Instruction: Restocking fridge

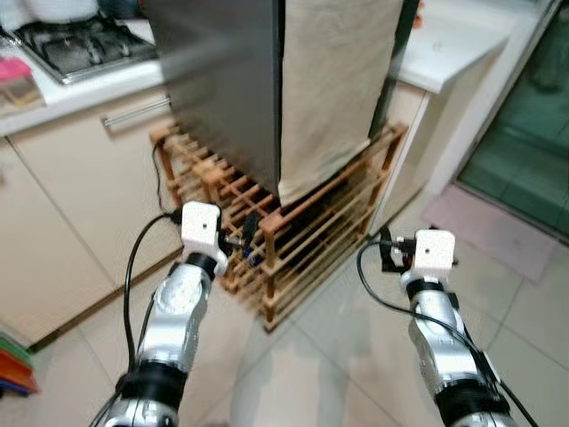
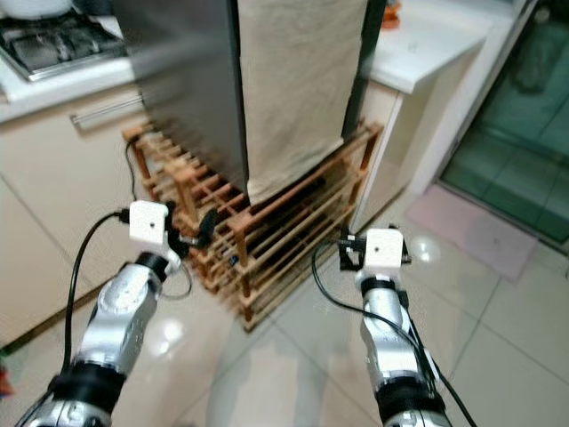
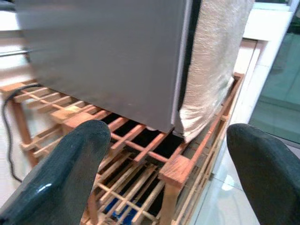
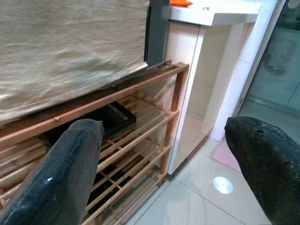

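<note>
Your head cameras look down on a small grey metal fridge (image 1: 222, 80) with a beige woven cloth (image 1: 333, 80) hanging down its front; it stands on a slatted wooden rack (image 1: 302, 240) on the glossy pale tiled floor (image 1: 356, 356). Your left end effector (image 1: 252, 233) is held up just beside the rack's near corner post, below the fridge's lower corner. Your right end effector (image 1: 388, 252) hovers near the rack's right end, apart from it.

The left wrist view gives you what the head views cannot: both black fingers (image 3: 70, 168) stand wide apart with nothing between them, and past them the fridge's bottom edge sits on the top slats, something blue (image 3: 112, 206) showing deep in the lower tier. The right wrist view shows its fingers (image 4: 65, 173) spread wide and empty too, and a flat black tray-like thing (image 4: 110, 119) on the rack's middle shelf under the cloth's hem.

The head views show you more of the room. A white surface (image 1: 89, 89) on the left carries a steel gas hob (image 1: 76, 44) above cream cabinet doors (image 1: 80, 196) with a bar handle. Another white surface (image 1: 453, 44) runs on the right of the fridge. Farther right lie a pinkish floor mat (image 1: 498, 231) and a green-tinted glass door (image 1: 524, 124).
</note>
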Robot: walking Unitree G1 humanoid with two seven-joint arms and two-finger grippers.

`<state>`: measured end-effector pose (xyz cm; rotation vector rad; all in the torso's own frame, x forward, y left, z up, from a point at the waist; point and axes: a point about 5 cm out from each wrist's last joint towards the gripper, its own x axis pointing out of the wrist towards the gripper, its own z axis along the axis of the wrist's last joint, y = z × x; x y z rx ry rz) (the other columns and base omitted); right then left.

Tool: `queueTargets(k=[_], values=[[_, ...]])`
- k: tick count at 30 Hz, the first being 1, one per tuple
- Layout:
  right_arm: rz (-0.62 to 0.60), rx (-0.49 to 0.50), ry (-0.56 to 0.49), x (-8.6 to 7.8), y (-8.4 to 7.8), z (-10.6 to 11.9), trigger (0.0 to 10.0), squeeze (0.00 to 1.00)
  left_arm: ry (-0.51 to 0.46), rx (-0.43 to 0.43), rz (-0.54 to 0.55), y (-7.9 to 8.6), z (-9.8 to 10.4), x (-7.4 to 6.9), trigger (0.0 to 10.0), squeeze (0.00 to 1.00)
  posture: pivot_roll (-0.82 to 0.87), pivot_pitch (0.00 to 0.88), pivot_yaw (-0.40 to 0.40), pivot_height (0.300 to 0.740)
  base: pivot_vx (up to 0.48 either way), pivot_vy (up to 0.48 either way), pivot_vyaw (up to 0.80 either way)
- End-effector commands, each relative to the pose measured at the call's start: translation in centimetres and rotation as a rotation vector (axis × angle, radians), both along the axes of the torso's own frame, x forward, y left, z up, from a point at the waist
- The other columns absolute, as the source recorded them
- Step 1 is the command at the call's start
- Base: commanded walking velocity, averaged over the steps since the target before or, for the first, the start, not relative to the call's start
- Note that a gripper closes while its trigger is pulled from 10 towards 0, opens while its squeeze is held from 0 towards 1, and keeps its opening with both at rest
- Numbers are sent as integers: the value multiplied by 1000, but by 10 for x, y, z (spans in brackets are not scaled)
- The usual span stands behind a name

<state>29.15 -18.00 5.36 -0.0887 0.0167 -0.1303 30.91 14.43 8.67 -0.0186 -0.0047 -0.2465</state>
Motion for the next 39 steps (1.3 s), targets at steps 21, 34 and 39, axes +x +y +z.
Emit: queueTargets(k=[21,34,39], values=[[14,-42,-38,8,1,12,10000,82,-104,75,-97,-15,27,19,10000,0,-11,0,-13,740,197,0,0],[23,-50,-26,7,1,8,10000,94,-96,-2,-59,-8,23,13,10000,0,-9,0,-17,740,432,129,0],[27,-52,-21,5,1,6,10000,106,-88,4,-40,-7,20,12,10000,0,-10,0,-21,740,0,0,0]])
